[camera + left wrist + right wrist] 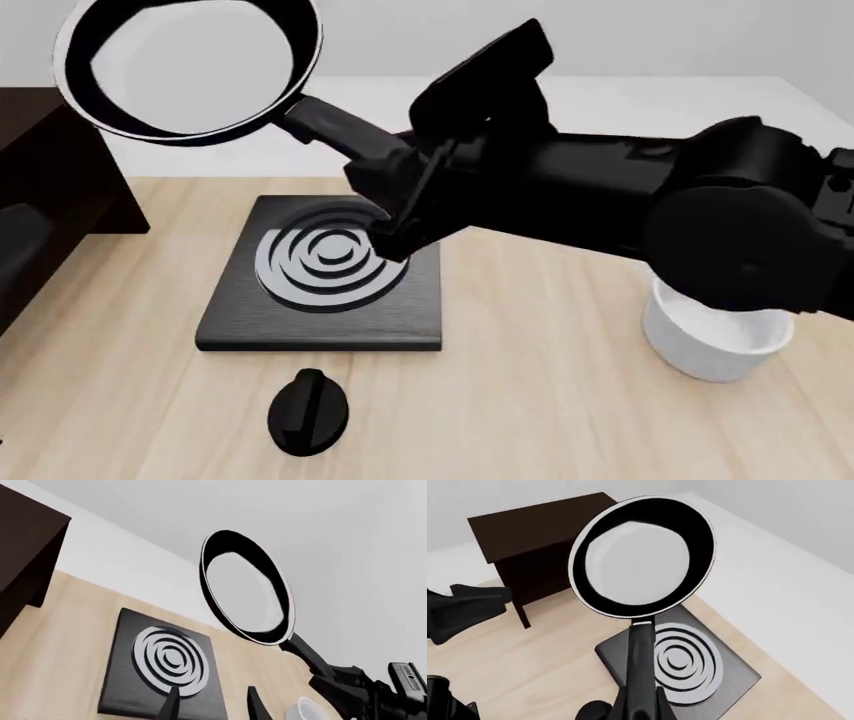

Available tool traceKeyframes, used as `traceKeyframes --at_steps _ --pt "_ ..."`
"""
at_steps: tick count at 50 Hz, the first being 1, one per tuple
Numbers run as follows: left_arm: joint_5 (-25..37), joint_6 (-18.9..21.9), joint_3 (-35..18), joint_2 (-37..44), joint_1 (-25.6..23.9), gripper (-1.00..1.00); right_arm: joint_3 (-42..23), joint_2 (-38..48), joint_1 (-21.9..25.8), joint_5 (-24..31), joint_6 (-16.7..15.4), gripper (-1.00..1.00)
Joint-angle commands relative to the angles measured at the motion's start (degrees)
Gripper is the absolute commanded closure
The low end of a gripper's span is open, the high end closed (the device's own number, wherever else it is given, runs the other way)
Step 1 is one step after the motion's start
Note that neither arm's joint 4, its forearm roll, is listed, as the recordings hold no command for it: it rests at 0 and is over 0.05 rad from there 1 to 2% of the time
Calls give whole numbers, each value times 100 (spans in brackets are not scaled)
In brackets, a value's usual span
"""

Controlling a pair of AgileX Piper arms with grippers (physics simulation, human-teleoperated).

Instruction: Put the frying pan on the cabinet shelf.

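Note:
The frying pan (187,65) is black with a pale inner surface. It is held in the air, tilted, above and behind the stove plate and close to the dark cabinet (54,190) at the left. My right gripper (400,190) is shut on the pan's long handle (640,670). The pan also shows in the right wrist view (644,557) and in the left wrist view (247,587). My left gripper (213,707) is open and empty, low over the table to the left of the stove plate. The cabinet's flat dark top (540,530) lies beyond the pan.
A black square stove plate (320,275) with grey rings lies mid-table. A black knob (310,410) sits in front of it. A white bowl (714,335) stands at the right, partly under my right arm. The left arm (467,610) is next to the cabinet.

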Motion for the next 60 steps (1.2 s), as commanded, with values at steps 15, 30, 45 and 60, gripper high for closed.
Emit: traceKeyframes --at_steps 15,30,45,60 --pt "-526 -1181 -128 514 -639 -100 -872 592 398 -161 103 100" --pt "-601 -1319 42 410 -737 -100 -1249 1138 512 -172 223 100" --pt "-438 -1499 -95 268 -618 -100 -1558 1463 693 -283 418 100" --pt "-444 -1524 -119 256 -504 -100 -1516 1721 1021 -426 479 100"
